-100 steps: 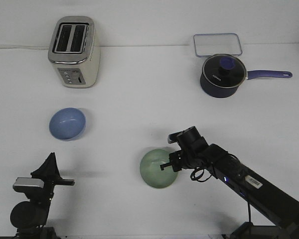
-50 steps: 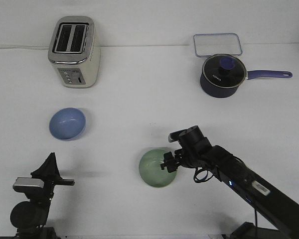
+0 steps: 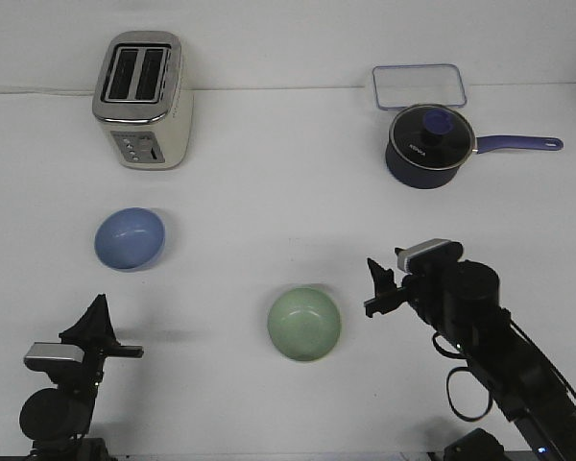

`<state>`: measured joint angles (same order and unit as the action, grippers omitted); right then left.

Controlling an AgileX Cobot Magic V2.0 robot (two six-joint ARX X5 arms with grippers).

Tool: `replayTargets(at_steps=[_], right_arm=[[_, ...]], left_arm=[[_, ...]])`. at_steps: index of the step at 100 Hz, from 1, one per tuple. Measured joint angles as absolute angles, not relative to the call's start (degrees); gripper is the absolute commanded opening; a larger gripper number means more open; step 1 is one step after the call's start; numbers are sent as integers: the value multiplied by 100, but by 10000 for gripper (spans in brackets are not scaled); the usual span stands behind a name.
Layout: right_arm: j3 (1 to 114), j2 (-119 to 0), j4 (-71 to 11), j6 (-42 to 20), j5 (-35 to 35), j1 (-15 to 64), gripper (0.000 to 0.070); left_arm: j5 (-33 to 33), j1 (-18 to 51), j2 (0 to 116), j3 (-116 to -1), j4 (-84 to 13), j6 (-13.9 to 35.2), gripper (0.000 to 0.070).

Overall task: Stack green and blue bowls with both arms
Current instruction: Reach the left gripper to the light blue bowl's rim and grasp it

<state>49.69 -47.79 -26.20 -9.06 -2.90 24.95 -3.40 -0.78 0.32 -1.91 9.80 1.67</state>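
I've pulled the right gripper (image 3: 376,288) off the green bowl (image 3: 304,325); it now hangs apart from the bowl, toward the table's right edge, with a strip of bare surface between them; the bowl itself has stayed where it was.

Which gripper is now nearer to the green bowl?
The right. The right gripper is just beside the green bowl, apart from it. The left gripper stays farther away on the bowl's other side.

White table (image 3: 269,182) carries toaster (image 3: 142,99), saucepan (image 3: 429,145), clear lid (image 3: 419,85), blue bowl (image 3: 130,238), green bowl (image 3: 304,324).
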Motion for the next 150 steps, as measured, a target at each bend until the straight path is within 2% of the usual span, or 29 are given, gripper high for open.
replayTargets(at_steps=[18, 42, 56, 76, 92, 95, 99, 110, 114, 140, 150], right_arm=[[4003, -3804, -2043, -794, -58, 2486, 358], [3260, -2974, -2344, -788, 104, 2486, 357], [3260, -2945, -2392, -788, 137, 2484, 357], [3260, -2945, -2392, -788, 102, 2484, 357], [3260, -2945, -2394, -786, -91, 2484, 357], [3260, -2945, -2394, -784, -139, 2484, 357], [3260, -2945, -2394, -775, -169, 2484, 357], [3260, -2945, -2394, -760, -196, 2484, 357], [3260, -2945, -2394, -731, -196, 2484, 357], [3260, -2945, -2408, -624, -327, 2484, 357], [3260, -2945, -2469, -622, -325, 2484, 357]], left_arm=[[-340, -78, 32, -191, 989, 786, 11], [-128, -80, 32, -281, 864, 2759, 12], [-128, -80, 215, -886, 172, 3236, 13], [32, -215, 1610, -2405, -1048, 3168, 14], [71, -360, 3474, -3948, -2073, 2550, 18], [69, -384, 3817, -4230, -2259, 2427, 38], [71, -416, 4276, -4600, -2480, 2285, 121], [73, -486, 5400, -5371, -2853, 2058, 484], [73, -502, 5706, -5544, -2915, 2012, 553], [54, -652, 7098, -5983, -2943, 1678, 555], [-185, -762, 7607, -5983, -2899, 1597, 556]])
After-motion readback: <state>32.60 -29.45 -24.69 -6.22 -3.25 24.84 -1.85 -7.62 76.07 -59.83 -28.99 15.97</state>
